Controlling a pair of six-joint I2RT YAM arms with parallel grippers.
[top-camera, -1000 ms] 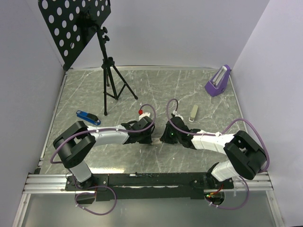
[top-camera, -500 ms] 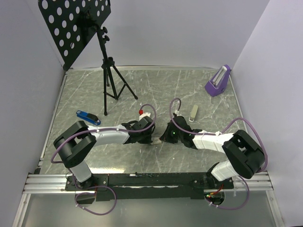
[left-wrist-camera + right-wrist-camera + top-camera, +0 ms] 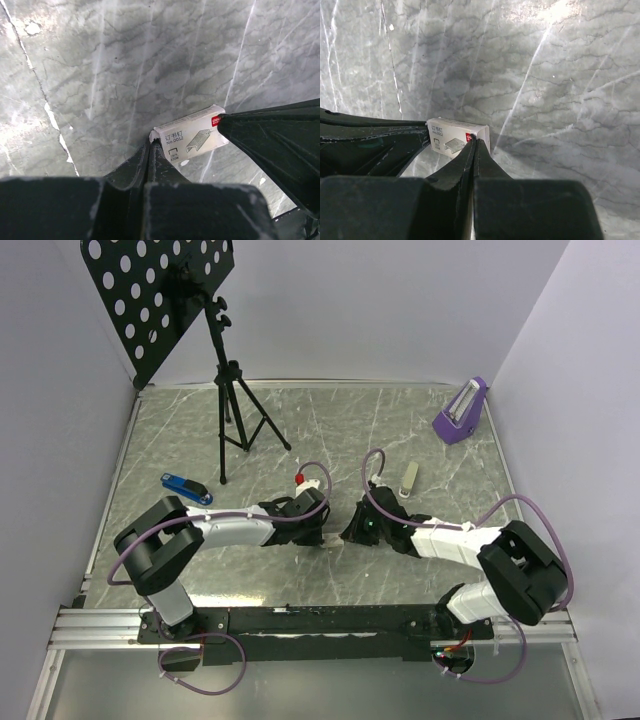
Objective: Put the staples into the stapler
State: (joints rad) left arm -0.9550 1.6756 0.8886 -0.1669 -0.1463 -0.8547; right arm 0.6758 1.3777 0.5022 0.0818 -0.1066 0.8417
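**Both grippers on the staples box, stapler well off to the left**

The staples box lies flat on the table near its middle, between my two arms. The left gripper has its fingers brought together into a thin seam, with the tips against one short end of the box. The right gripper is closed the same way, with its tips at the opposite end. From the wrist views I cannot tell whether either one nips a flap or only presses the cardboard.

I judge the step in hand to be opening the box, with loading yet to come. To do it well I would make one gripper the anchor and work only with the other, pulling along the box's long axis. I would keep the force light, because thin cardboard will likely crush or skid on this smooth marbled top. I would also keep the box low so it cannot flip and spill its contents.

The blue stapler lies well apart to the left, near the left arm's elbow, so the staples must travel across. A foot of the music stand sits close beside the stapler and narrows my approach there. A pale oblong piece lies just behind the right arm, and I cannot tell what it is. The purple metronome stands in the far right corner, out of the way.
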